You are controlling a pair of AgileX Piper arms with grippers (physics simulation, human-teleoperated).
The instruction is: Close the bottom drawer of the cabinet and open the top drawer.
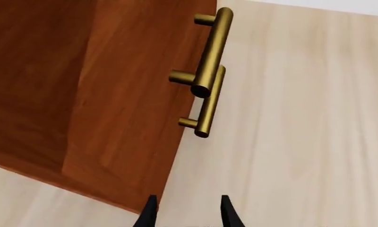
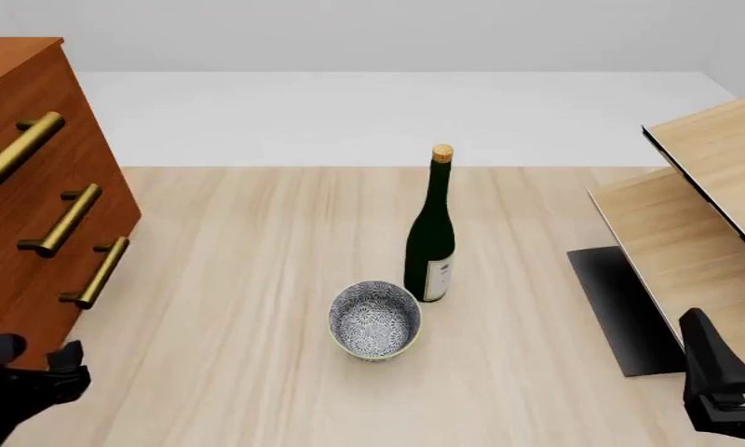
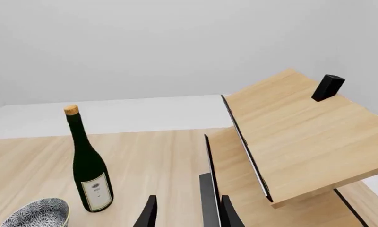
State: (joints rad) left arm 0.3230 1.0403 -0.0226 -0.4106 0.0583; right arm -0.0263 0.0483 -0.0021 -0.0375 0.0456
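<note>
The tall reddish-brown wooden cabinet (image 2: 37, 177) stands at the far left of the pale wood worktop (image 2: 249, 279), its top drawer (image 2: 12, 112) and bottom drawer (image 2: 62, 289) both flush. My left gripper (image 1: 185, 213) hangs low beside it, fingers spread, pinching nothing. A patterned bowl (image 2: 374, 319) stands close to a dark green wine bottle (image 2: 431, 233) mid-worktop. My right gripper (image 3: 185, 213), likewise spread, faces the light-wood shelf unit (image 2: 702, 205).

Bright even simulator light, sharp renders, faint soft shadows, no blur.
</note>
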